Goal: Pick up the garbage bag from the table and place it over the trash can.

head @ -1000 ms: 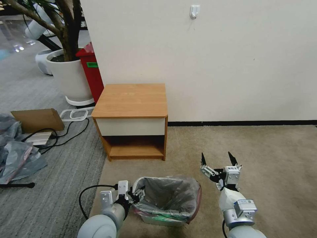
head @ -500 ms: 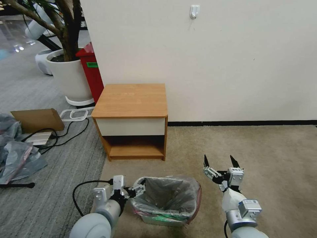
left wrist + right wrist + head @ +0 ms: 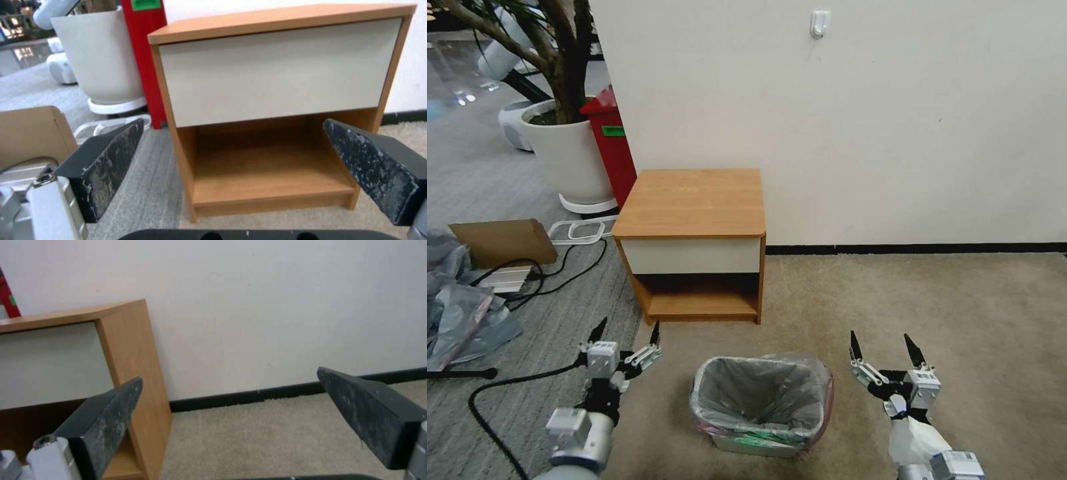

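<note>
We see open carpet between the left gripper (image 3: 627, 335) and the right gripper (image 3: 885, 345), broken only by the trash can (image 3: 747, 443) lined with the garbage bag (image 3: 760, 393). Ahead of the left gripper stands the table (image 3: 692, 203); its lower shelf gapes open. A cable (image 3: 500, 393) trails behind that gripper. Bare carpet surrounds the right gripper.
</note>
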Robot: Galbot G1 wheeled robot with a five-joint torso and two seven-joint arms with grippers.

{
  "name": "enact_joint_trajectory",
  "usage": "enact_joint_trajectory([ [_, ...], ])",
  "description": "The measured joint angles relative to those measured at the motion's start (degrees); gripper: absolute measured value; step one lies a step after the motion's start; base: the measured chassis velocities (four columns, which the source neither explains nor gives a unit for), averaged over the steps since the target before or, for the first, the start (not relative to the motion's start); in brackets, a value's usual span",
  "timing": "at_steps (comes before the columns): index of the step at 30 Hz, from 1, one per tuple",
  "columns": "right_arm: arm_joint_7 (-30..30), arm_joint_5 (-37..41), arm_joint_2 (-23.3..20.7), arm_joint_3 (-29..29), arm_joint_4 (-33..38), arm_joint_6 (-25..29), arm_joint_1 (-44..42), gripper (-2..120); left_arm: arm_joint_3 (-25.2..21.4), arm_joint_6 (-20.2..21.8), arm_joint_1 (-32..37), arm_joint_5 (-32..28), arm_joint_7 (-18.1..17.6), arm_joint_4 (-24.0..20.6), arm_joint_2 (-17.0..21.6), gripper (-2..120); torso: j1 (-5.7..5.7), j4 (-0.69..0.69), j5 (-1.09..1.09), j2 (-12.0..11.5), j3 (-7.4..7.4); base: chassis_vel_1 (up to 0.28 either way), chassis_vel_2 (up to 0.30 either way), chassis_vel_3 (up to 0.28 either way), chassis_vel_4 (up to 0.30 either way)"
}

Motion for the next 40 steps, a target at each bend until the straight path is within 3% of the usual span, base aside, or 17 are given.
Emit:
enact_joint_trajectory([
  [40, 0.11, -0.32, 0.16, 0.09, -0.51, -0.36, 0.6, 100, 0.43, 1.32, -0.48, 0.71, 0.2, 0.27, 0.27, 100, 0.0, -0.01, 0.01, 0.0, 0.01, 0.0, 0.0, 0.0, 0.0],
])
